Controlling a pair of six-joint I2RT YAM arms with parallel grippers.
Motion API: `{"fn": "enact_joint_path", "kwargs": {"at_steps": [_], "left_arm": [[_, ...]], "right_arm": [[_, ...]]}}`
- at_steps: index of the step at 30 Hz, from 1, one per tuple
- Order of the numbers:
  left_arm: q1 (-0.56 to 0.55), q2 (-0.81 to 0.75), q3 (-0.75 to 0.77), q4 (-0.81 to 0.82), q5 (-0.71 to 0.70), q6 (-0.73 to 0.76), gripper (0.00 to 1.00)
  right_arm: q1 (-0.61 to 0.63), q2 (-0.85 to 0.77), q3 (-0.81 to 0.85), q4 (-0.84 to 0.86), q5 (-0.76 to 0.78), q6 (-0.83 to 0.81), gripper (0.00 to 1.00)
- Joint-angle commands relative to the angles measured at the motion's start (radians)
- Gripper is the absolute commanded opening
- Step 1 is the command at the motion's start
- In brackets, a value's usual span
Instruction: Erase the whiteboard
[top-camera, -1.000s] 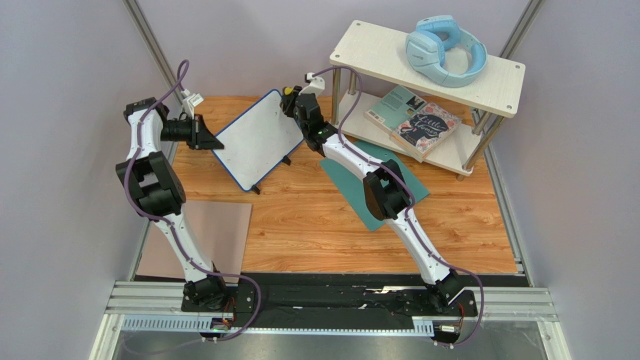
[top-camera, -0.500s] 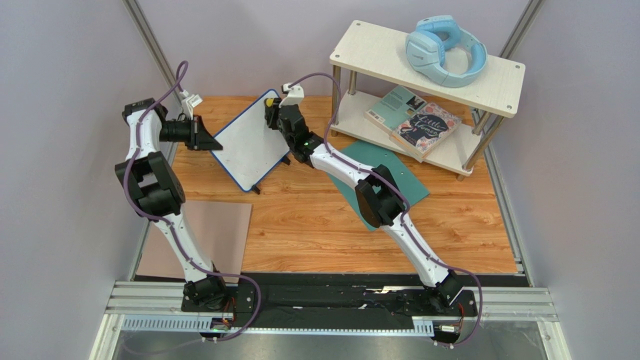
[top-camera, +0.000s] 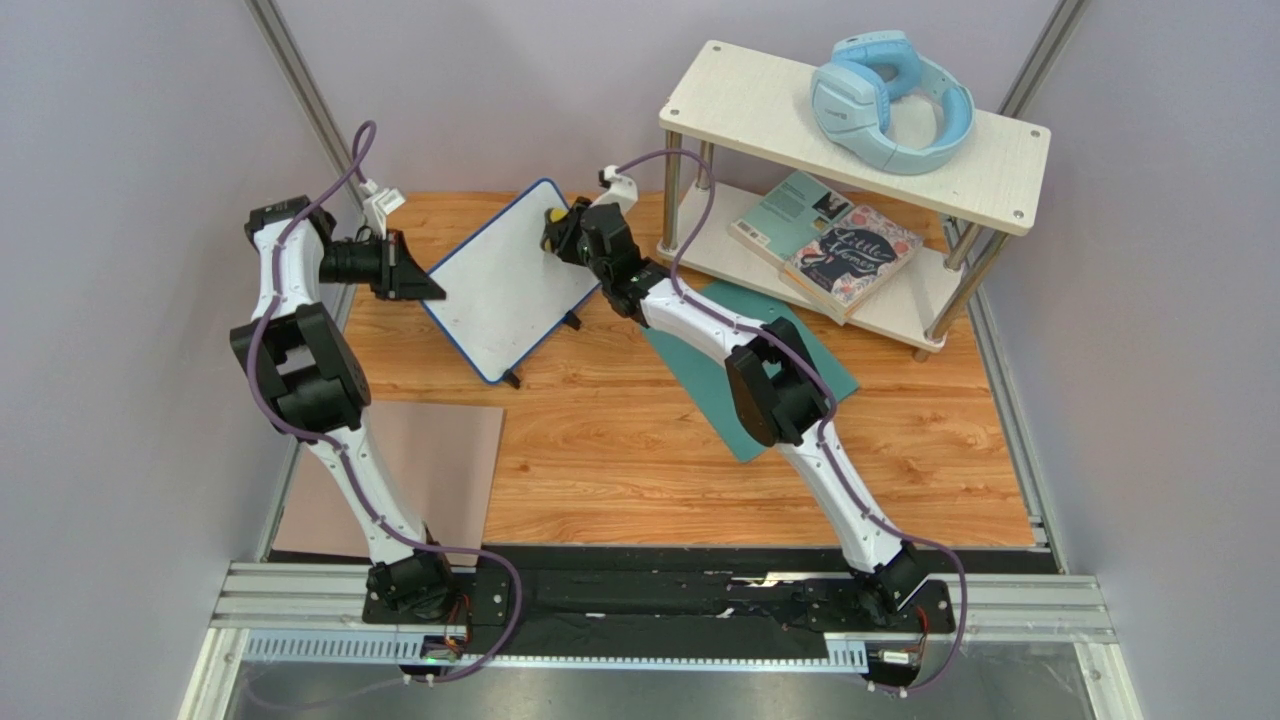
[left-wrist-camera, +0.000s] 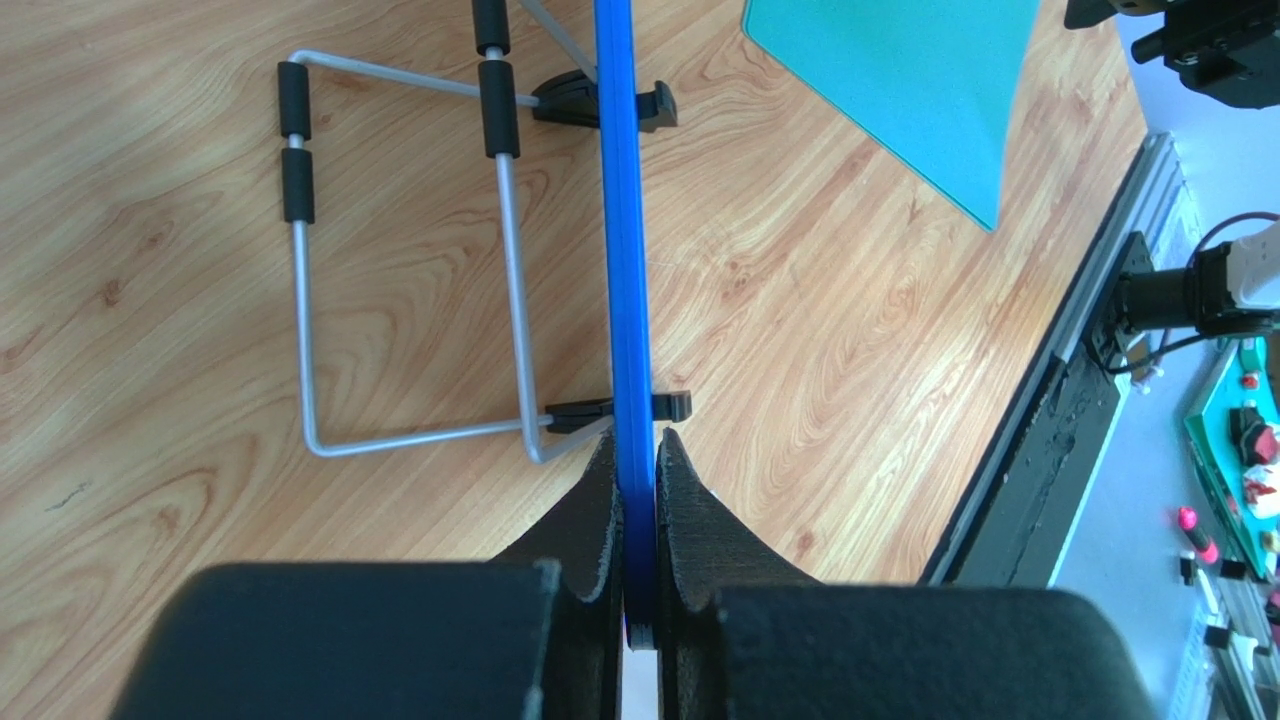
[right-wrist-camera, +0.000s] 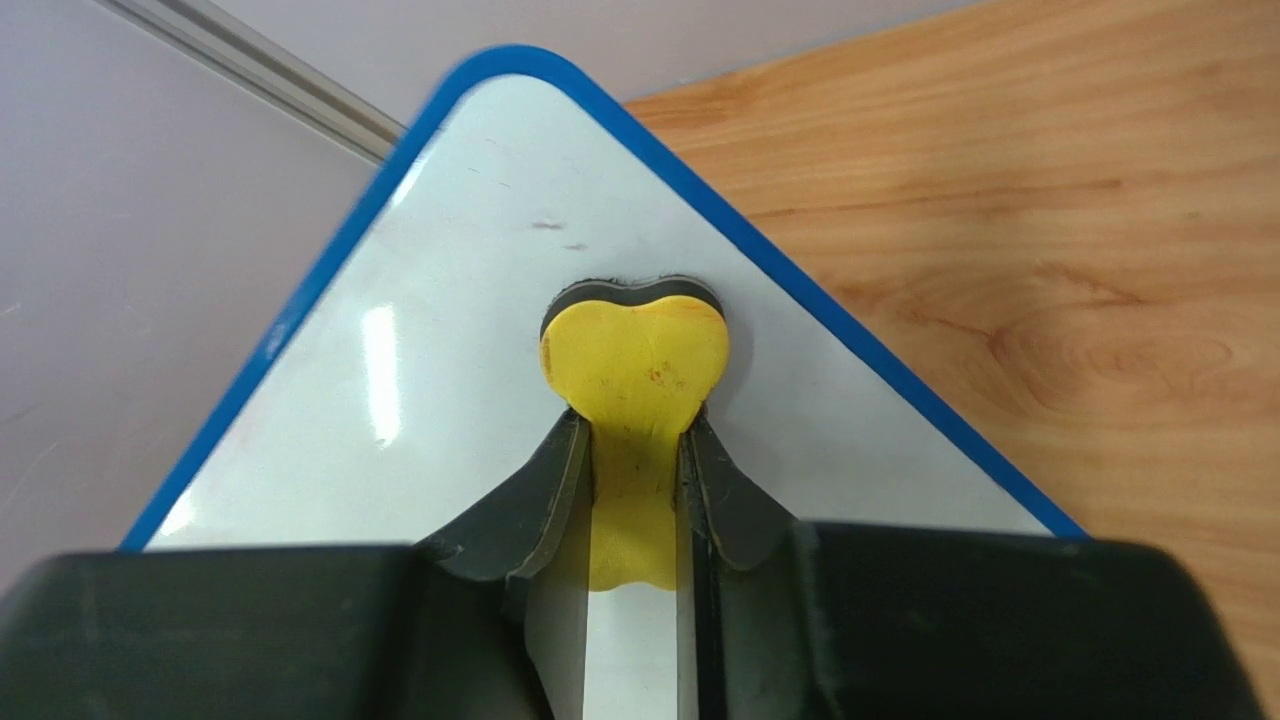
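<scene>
**Right gripper (top-camera: 559, 225) shifted back toward the right side of the whiteboard (top-camera: 504, 285)**

Compared with half a second earlier, the right wrist has moved slightly rightward over the upper part of the board. The left arm and the board stand where they were.

Nearest the camera, both arm bases sit on the black rail at the near edge of the wooden table (top-camera: 631, 450). Just beyond the left base, a brownish-pink mat (top-camera: 436, 465) lies flat at the near-left corner. A teal sheet (top-camera: 699, 383) lies flat right of centre, partly hidden under the right forearm.

Farther back, left of centre, the whiteboard stands tilted on small black feet, propped from behind by a wire stand (left-wrist-camera: 406, 270). Its white face is turned toward the right arm.

The left gripper (top-camera: 428, 282) is clamped on the board's blue rim at its left corner. In the left wrist view the rim runs edge-on between the two fingers, both pressed against it.

The right gripper is clenched on the stem of a yellow eraser (right-wrist-camera: 636, 360). The eraser's rounded head, with a dark pad beneath it, lies against the white face near the board's upper corner. A faint dark mark shows on the face just up and left of the eraser. The rest of the visible face looks white.

Farthest back, at the right, stands a two-tier shelf (top-camera: 751, 98). Pale blue headphones (top-camera: 890, 98) rest on its upper tier and books (top-camera: 827, 240) lie on its lower tier.
</scene>
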Motion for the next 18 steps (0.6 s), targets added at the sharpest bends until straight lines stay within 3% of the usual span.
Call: {"fn": "enact_joint_path", "kwargs": {"at_steps": [1,7,18], "left_arm": [[-0.043,-0.020,0.004,-0.201,0.066,0.171,0.00],[-0.042,-0.025,-0.001,-0.208,0.063,0.179,0.00],[-0.042,-0.034,-0.005,-0.214,0.070,0.186,0.00]], "right_arm": [[0.001,-0.014,-0.126,-0.177,-0.041,0.119,0.00],[-0.011,-0.051,-0.255,-0.150,-0.075,0.218,0.00],[-0.022,-0.052,-0.322,-0.217,-0.081,0.338,0.00]]}}
